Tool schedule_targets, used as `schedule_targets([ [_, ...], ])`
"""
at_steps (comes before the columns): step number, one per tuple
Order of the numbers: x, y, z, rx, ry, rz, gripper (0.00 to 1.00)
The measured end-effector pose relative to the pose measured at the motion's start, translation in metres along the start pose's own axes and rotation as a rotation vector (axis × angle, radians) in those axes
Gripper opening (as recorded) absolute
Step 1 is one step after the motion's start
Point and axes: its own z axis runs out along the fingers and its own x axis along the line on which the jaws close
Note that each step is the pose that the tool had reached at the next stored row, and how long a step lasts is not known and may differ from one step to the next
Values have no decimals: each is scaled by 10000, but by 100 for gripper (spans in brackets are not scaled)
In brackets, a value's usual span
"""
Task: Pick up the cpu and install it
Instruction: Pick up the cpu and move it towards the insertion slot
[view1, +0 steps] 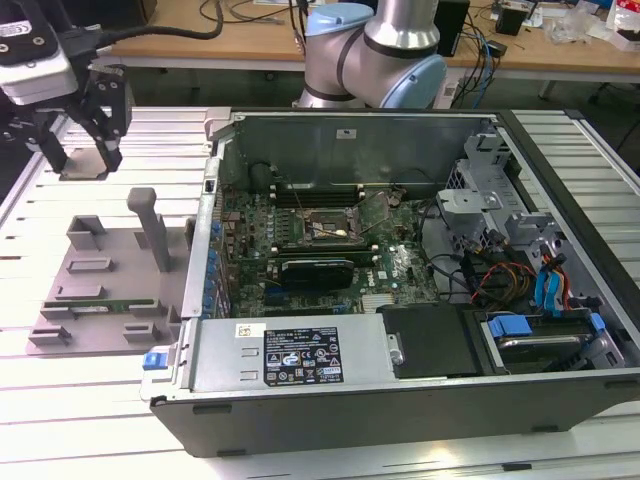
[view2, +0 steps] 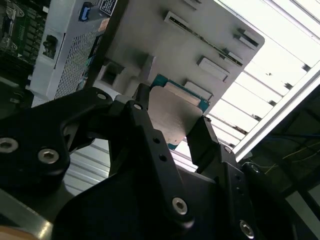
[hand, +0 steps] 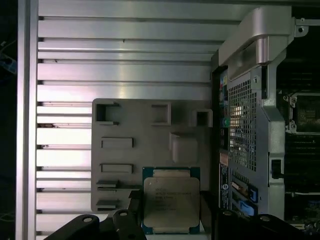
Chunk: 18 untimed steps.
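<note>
Slatted aluminium table (view1: 90, 420) spans the exterior view, with cluttered wooden benches behind. At the exterior view's left the gripper (view1: 82, 155) hangs above the slats, jaws closed on the cpu (hand: 171, 202) — in both wrist views its black fingers (view2: 202, 142) press opposite edges, the silver top showing. Nearer the camera lies a grey holder tray (view1: 110, 255) with a green memory stick (view1: 92, 305) in one slot. Right of the tray stands the open computer case (view1: 400, 420) — its black-framed motherboard socket (view1: 320, 228) sits mid-board, well apart from the cpu.
</note>
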Motion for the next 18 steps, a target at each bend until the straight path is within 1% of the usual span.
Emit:
schedule_targets([
  [4, -164, -2, 4, 4, 1, -1, 55],
  [5, -223, -2, 5, 4, 0, -1, 55],
  [6, -262, -3, 6, 4, 0, 0, 55],
  [10, -349, -4, 8, 6, 0, 0, 55],
  [13, -464, -5, 11, 10, 1, -1, 55],
  [15, -514, -5, 12, 12, 0, 0, 55],
  [17, -611, -6, 15, 14, 0, -1, 55],
  [18, -648, -7, 15, 16, 1, -2, 55],
])
